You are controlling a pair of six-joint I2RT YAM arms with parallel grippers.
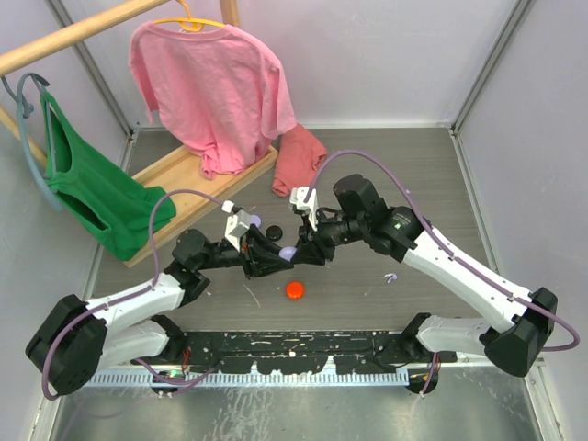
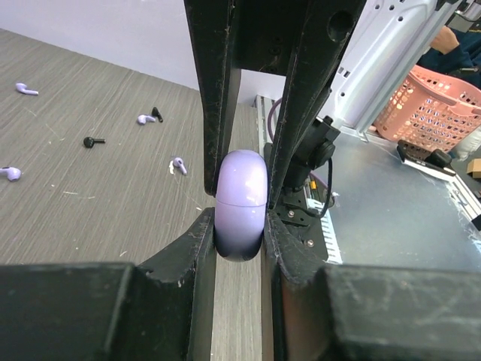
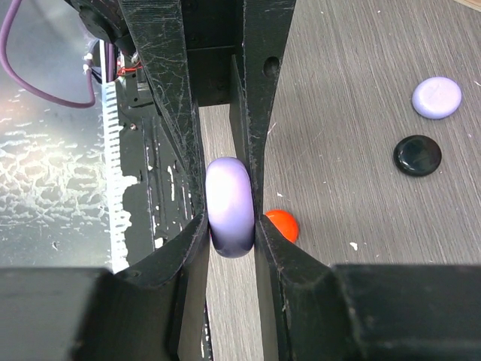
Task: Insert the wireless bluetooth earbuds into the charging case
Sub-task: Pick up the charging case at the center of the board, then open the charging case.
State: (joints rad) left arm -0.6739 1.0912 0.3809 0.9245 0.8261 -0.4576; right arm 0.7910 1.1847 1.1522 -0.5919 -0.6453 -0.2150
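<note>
A lavender charging case (image 1: 288,252) hangs well above the table's middle, held from both sides. My left gripper (image 2: 239,233) is shut on its lower half (image 2: 241,218). The right gripper (image 3: 230,229) is opening on the same case (image 3: 230,203) from the opposite side, its fingers (image 2: 214,113) coming down from the top of the left wrist view. The case's lid looks closed, with a seam across it. Several earbuds lie loose on the table, among them a lavender one (image 2: 178,165), a black one (image 2: 93,141) and another lavender one (image 1: 391,277).
Round pucks lie nearby: orange-red (image 1: 295,290), black (image 3: 418,155) and lavender (image 3: 437,98). At the back left a wooden rack (image 1: 175,165) carries a pink shirt (image 1: 211,83) and a green garment (image 1: 92,197). A red cloth (image 1: 299,156) lies beside it.
</note>
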